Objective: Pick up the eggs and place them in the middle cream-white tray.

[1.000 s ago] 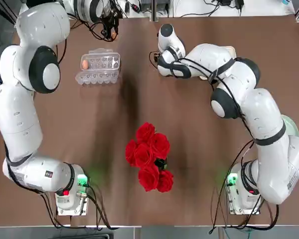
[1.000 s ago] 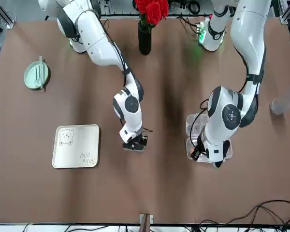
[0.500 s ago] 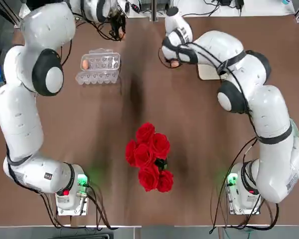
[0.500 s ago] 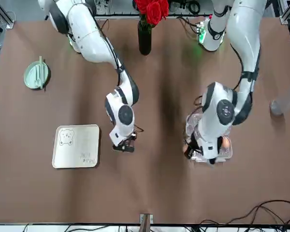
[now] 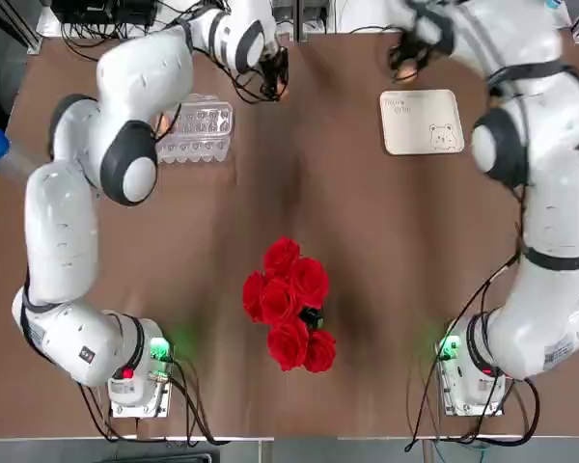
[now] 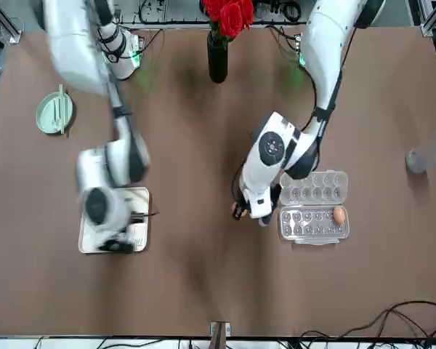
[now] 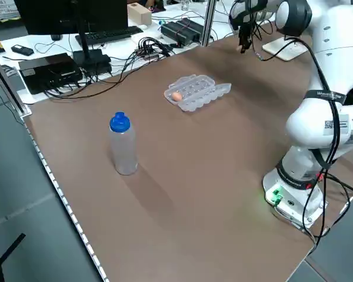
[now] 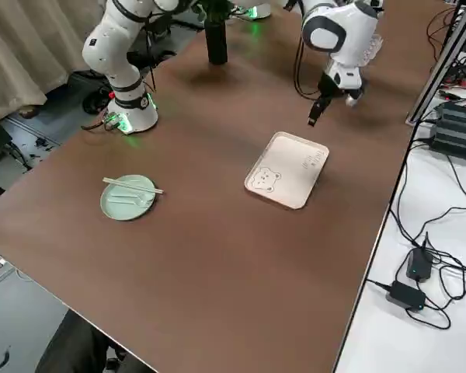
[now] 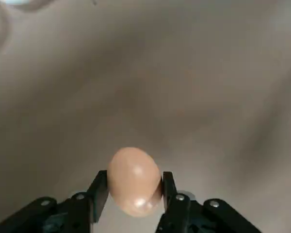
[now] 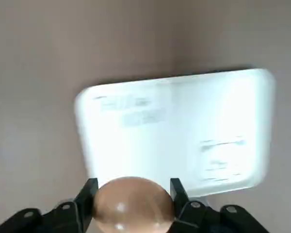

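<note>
The right gripper clamped an egg above the cream-white tray; the left gripper clamped another egg over the brown table, beside the egg carton.

No readable text (tray lettering illegible)

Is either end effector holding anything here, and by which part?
Both are. The left end effector pinches an egg across its sides; the right end effector pinches another egg the same way, above the cream-white tray.
</note>
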Motion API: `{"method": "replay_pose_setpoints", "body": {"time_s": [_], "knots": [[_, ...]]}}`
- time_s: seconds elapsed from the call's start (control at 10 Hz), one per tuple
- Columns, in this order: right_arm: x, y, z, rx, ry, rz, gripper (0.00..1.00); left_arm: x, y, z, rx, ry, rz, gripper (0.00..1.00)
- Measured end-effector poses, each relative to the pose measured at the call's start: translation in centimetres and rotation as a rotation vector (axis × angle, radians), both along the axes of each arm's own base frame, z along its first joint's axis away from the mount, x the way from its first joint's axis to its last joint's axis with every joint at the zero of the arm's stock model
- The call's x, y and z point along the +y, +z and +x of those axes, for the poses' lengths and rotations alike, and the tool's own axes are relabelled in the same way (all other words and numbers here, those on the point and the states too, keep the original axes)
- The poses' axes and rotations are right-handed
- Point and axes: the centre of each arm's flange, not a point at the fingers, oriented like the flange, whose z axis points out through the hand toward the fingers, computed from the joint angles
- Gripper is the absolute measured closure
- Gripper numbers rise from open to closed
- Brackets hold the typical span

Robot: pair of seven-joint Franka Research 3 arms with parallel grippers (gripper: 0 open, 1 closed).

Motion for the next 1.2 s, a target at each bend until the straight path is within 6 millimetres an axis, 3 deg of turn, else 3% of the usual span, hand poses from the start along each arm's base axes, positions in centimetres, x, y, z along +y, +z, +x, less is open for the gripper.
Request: {"method": "replay_pose_setpoints", "body": {"time_s": [0.1, 0.2, 0.3, 0.4, 0.5, 0.8, 1.0, 1.2], "knots": [[-6.4, 1.2, 0.0, 0.008, 0.020, 0.024, 0.34, -1.3, -1.1, 0.0, -0.035, 0.032, -0.038, 0.50], [-11.5, 1.9, -0.4, 0.017, 0.040, 0.043, 0.34, -2.7, -3.2, -0.3, -0.050, 0.063, -0.052, 0.50], [-14.4, 1.5, -0.7, 0.013, 0.058, 0.055, 0.34, -4.1, -5.3, -1.0, -0.065, 0.088, -0.060, 0.50], [-15.6, -0.3, -0.9, -0.013, 0.070, 0.057, 0.34, -5.7, -7.2, -2.1, -0.081, 0.095, -0.069, 0.50], [-15.6, -2.6, -1.2, -0.040, 0.082, 0.056, 0.34, -7.1, -9.1, -3.3, -0.092, 0.086, -0.067, 0.50], [-15.1, -9.1, -3.1, -0.112, 0.129, 0.053, 0.34, -8.4, -10.7, -4.3, -0.103, 0.068, -0.052, 0.50], [-15.3, -11.3, -4.1, -0.167, 0.166, 0.047, 0.34, -8.2, -11.1, -4.2, -0.110, 0.052, -0.046, 0.50], [-15.3, -12.2, -4.4, -0.224, 0.180, 0.039, 0.34, -8.4, -11.6, -4.6, -0.111, 0.023, -0.037, 0.50]]}}
